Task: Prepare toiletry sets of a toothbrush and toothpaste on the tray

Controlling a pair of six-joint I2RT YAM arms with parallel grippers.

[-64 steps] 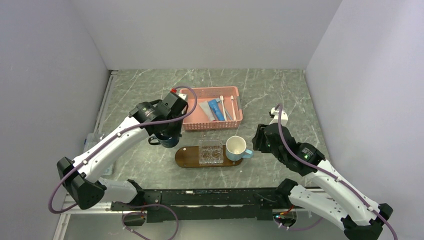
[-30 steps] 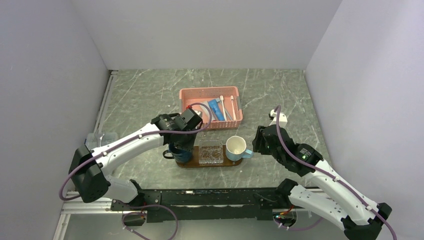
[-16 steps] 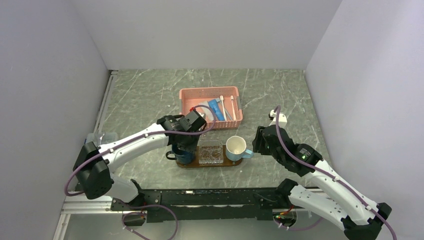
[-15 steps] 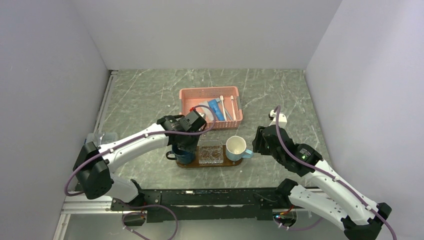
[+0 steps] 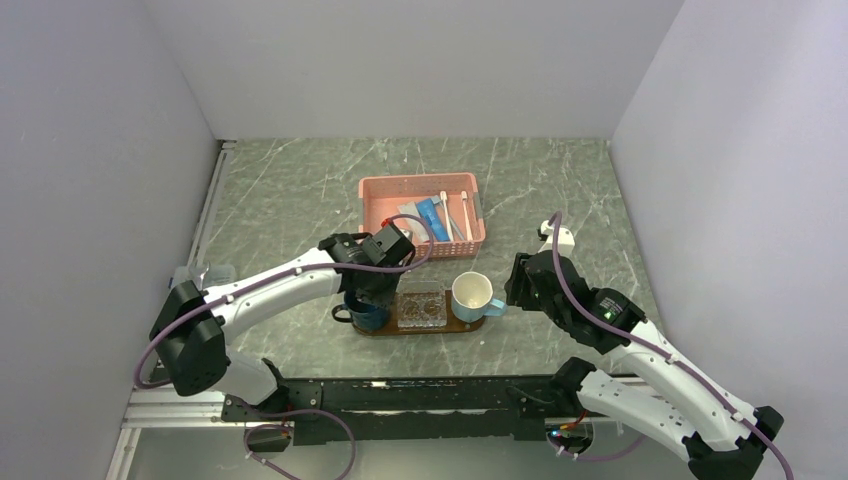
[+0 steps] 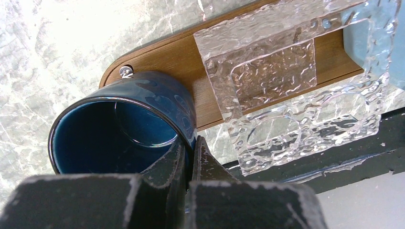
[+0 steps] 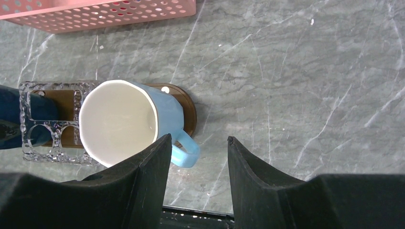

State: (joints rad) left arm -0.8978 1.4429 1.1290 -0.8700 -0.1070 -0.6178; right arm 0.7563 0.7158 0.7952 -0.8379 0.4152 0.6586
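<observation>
Top external view: the left arm has swung in from beside the pink perforated plastic basket [image 5: 385,205] and brought the dark blue glazed mug [image 6: 119,129] to the left end of the dark-brown oval wooden tray [image 6: 176,57]. The left gripper [image 6: 190,148] is pinched on the mug's rim, one finger inside and one outside. Whether the base rests on the wood is hidden. The right gripper [image 7: 198,143] has not moved. It hangs with its jaws spread, and the light blue mug with a white inside [image 7: 119,124] sits just ahead of its left finger at the tray's other end. A clear textured square dish [image 6: 286,86] lies just right of the left gripper, between the mugs. Both mugs look placed, I judge, but no set is made. The slim white toothbrushes [image 5: 464,213] and the small blue toothpaste tube [image 5: 432,218] lie in the basket, beyond the left gripper. Plain pale walls [image 5: 400,60] enclose a grey-green marbled table [image 5: 300,180].
</observation>
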